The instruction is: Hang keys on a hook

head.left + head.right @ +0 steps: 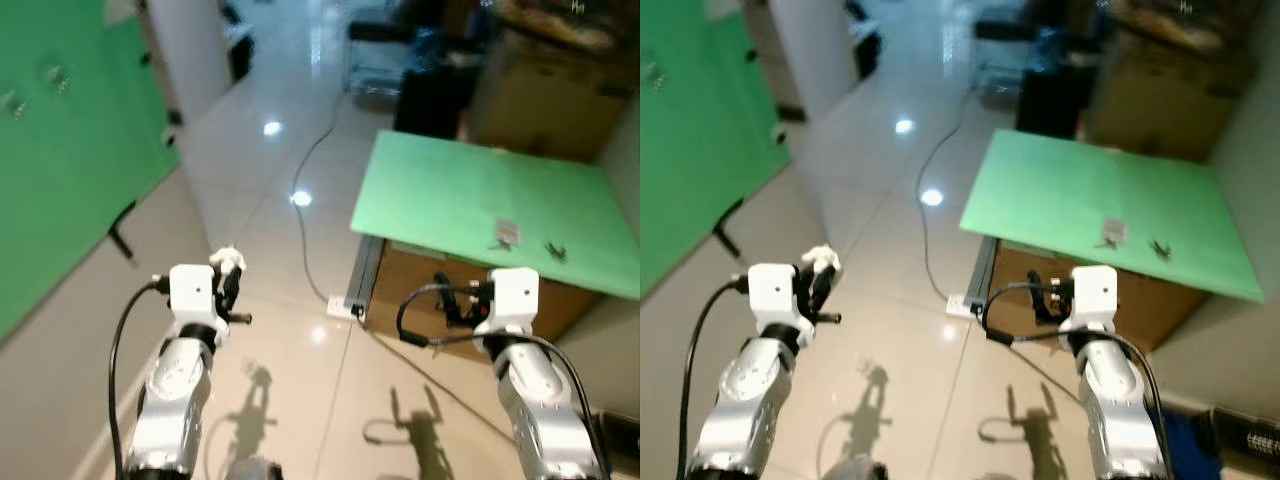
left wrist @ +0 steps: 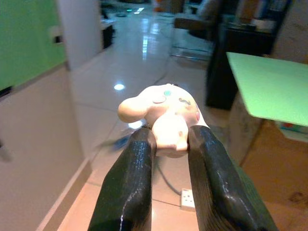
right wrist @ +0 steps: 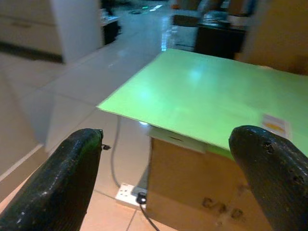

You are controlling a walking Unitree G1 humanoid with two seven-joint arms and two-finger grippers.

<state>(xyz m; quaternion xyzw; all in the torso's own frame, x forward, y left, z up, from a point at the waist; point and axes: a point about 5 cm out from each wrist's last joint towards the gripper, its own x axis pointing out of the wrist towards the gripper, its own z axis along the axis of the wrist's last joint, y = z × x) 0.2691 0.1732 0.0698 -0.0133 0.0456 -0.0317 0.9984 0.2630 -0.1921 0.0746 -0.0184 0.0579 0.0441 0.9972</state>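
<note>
Keys' white plush charm (image 2: 163,118) sits clamped in left tool (image 2: 166,144); no legible writing.

My left tool (image 2: 166,144) sits ahead of me on the left, with a small figure (image 2: 161,120) pinched between its fingers (image 2: 132,183). My right tool (image 3: 168,154) sits ahead on the right, spread wide, just short of the bench (image 1: 470,200). The bench stands to my front right, its top resting on a box (image 1: 420,290). A small card (image 1: 506,233) lies on the bench, with a small thing (image 1: 555,251) just to its right. A wall panel (image 1: 60,140) runs along my left. A cable (image 1: 303,215) trails over the floor (image 1: 290,390) between panel and bench, down to a socket strip (image 1: 343,307) at the box's foot.
</note>
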